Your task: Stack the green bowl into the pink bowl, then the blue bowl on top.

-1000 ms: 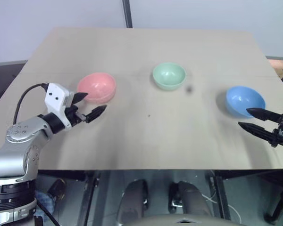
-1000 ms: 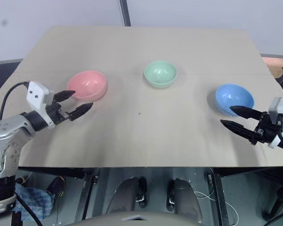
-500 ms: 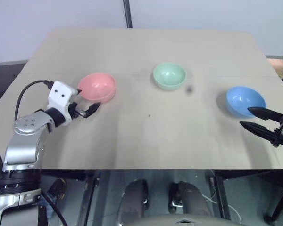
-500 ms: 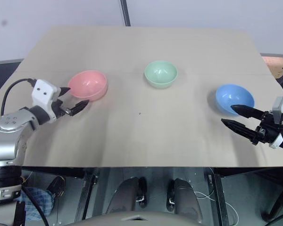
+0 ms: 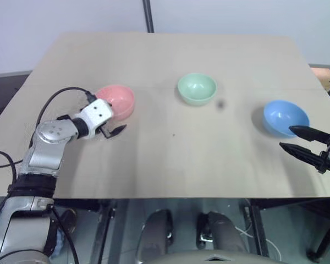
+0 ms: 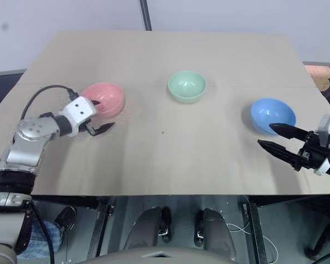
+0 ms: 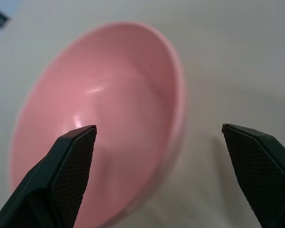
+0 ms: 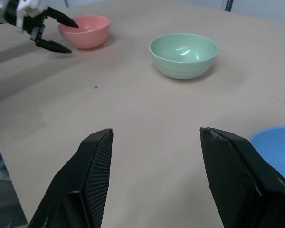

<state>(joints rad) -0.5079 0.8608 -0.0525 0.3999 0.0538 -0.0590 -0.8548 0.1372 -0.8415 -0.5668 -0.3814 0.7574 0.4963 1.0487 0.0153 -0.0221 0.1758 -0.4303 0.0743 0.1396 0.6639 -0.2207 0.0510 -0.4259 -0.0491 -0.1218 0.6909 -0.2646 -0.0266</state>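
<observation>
The pink bowl stands upright at the table's left. My left gripper is open and straddles the bowl's near rim; one finger hangs over the pink inside, the other finger is outside over the table. Whether either finger touches the bowl I cannot tell. In the middle, farther back, stands the green bowl. The blue bowl is at the right. Just in front of it my right gripper is open, with nothing between its fingers.
The bowls rest on a light wooden table, with bare wood between them and along its front edge. A small dark speck lies in front of the green bowl. A dark pole rises behind the table's far edge.
My left gripper has moved forward to the pink bowl and rolled, so its fingers now straddle the bowl's rim. The right gripper and all three bowls have stayed in place.
</observation>
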